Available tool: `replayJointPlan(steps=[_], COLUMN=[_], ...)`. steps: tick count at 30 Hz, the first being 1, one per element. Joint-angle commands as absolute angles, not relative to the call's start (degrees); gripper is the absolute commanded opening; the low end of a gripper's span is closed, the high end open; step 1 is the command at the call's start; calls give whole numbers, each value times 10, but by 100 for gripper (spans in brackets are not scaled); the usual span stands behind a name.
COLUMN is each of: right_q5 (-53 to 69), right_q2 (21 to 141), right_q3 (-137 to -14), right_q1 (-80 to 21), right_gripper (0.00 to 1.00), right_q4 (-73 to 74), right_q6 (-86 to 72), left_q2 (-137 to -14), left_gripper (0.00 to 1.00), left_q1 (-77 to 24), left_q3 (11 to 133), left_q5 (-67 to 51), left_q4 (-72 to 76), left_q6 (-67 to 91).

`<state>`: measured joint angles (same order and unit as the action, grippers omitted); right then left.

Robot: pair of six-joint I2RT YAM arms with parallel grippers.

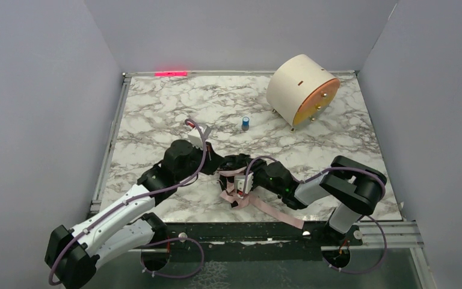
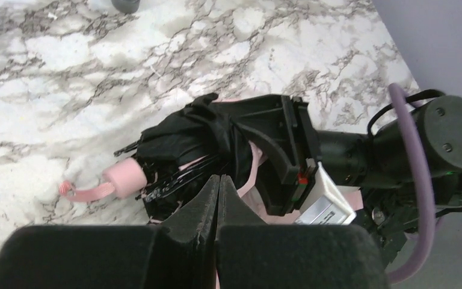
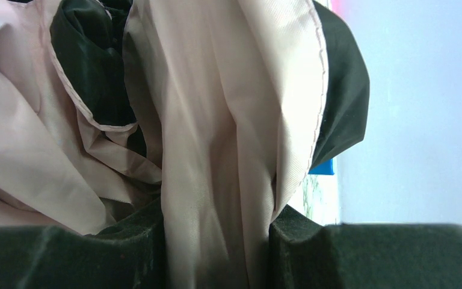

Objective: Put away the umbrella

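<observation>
Umbrella (image 2: 183,144) sits bunched on the marble table (image 1: 156,114), near its front edge. Right gripper (image 3: 216,241) pinches its pink fabric, and left gripper (image 2: 218,194), fingers pressed together, hovers just beside it.

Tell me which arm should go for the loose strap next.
Left, probably. The right gripper is clamped on the umbrella; the left gripper is shut beside it, apparently holding nothing, so it could open and take the strap trailing on the table.
</observation>
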<state>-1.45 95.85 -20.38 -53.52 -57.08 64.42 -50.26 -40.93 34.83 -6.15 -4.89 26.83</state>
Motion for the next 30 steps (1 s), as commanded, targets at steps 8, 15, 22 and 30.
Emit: replayJointPlan(steps=[8,15,22,30], right_q5=[-28,-26,-24,-24], right_q2=[966,966,967,966], right_q3=[-192,-193,-194,-196], right_q1=[-535,-535,-535,-535], right_gripper=[22,22,22,22], right_q4=[-559,-558,-557,-553], right_q6=[648,645,641,636], left_q2=[-605,-655,-716,-741], left_gripper=[52,60,57,49], left_q1=[-409,-410,-434,-451], left_q3=[376,403,418,435], left_q5=[-219,-244,-232,-183], left_q4=[-16,-28,-28,-56], left_q6=[168,119,102,86])
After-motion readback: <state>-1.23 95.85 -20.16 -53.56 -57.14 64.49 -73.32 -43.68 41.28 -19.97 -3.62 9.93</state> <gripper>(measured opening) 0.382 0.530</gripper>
